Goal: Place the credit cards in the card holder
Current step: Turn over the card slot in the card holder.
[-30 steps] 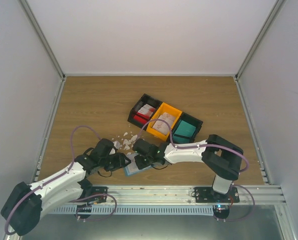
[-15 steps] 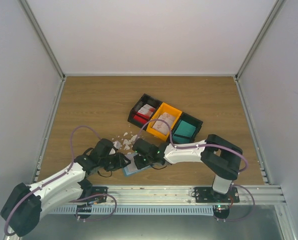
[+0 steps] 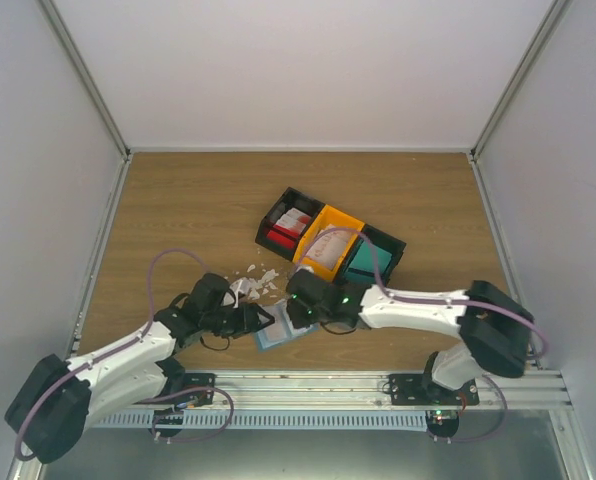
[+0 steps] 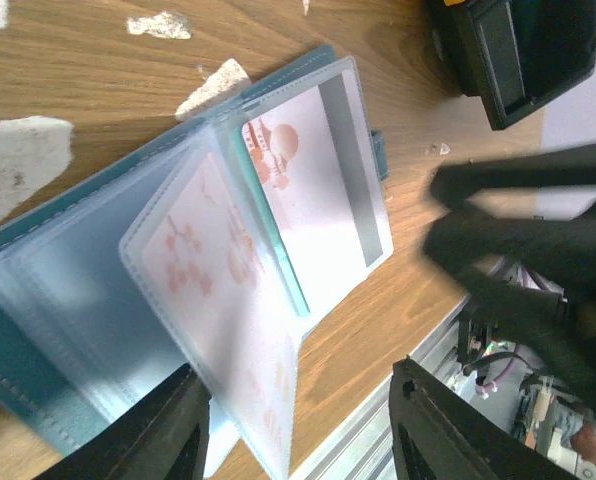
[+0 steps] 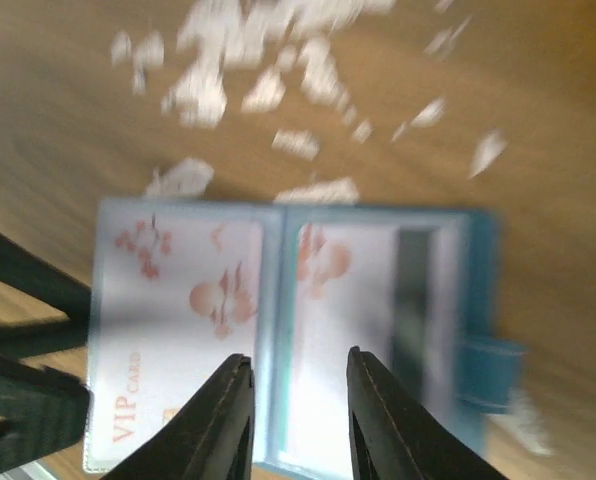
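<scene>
The card holder [image 3: 281, 336] lies open near the table's front edge, between the two grippers. In the left wrist view its teal cover [image 4: 8, 352] holds clear sleeves. One sleeve shows a white card with pink print [image 4: 213, 260] and another a card with a dark stripe [image 4: 323, 165]. The right wrist view shows the same holder [image 5: 483, 300], a "VIP" card [image 5: 173, 300] on the left and the striped card [image 5: 363, 320] on the right. My left gripper [image 3: 255, 320] [image 4: 296, 378] is open, a loose sleeve edge between its fingers. My right gripper [image 3: 298, 303] [image 5: 298, 358] is open just above the holder.
Several white scraps [image 3: 252, 281] lie just behind the holder. A row of bins stands further back: a black bin with cards [image 3: 286, 222], an orange bin [image 3: 328, 245] and a black bin with a teal block [image 3: 370, 258]. The metal rail [image 3: 318, 385] runs along the front edge.
My right arm's elbow has swung to the right and its gripper has shifted slightly right over the holder. My left gripper has moved a little toward the holder.
</scene>
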`<action>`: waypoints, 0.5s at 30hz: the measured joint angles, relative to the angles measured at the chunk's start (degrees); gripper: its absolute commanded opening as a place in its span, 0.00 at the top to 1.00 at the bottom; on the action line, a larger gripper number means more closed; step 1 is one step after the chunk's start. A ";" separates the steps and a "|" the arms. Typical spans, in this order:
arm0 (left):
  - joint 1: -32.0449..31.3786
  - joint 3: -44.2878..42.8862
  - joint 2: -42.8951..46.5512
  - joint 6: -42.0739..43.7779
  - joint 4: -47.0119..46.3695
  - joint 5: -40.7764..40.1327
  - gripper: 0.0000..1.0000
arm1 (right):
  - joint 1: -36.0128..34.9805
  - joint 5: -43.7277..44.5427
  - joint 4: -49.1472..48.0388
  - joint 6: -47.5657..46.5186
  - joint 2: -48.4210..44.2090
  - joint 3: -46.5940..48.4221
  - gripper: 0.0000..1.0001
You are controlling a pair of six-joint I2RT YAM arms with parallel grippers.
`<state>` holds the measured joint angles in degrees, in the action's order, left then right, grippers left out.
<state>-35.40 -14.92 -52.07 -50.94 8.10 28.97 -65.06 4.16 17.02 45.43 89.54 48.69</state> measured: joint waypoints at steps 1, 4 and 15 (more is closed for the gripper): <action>0.00 0.00 -0.81 0.17 -0.94 0.44 0.46 | 0.79 1.14 0.98 0.04 -2.25 -0.09 0.68; 0.00 -0.04 -4.48 0.61 -4.79 2.21 0.44 | 4.61 4.22 3.17 -0.48 -8.48 -0.15 0.65; -0.31 -5.18 -22.99 1.62 -20.22 8.70 0.37 | 13.86 7.26 6.93 -3.56 -17.79 -1.88 0.60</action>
<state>-35.70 -20.10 -75.07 -49.32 -12.12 37.67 -51.20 11.42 23.94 41.87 71.75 46.81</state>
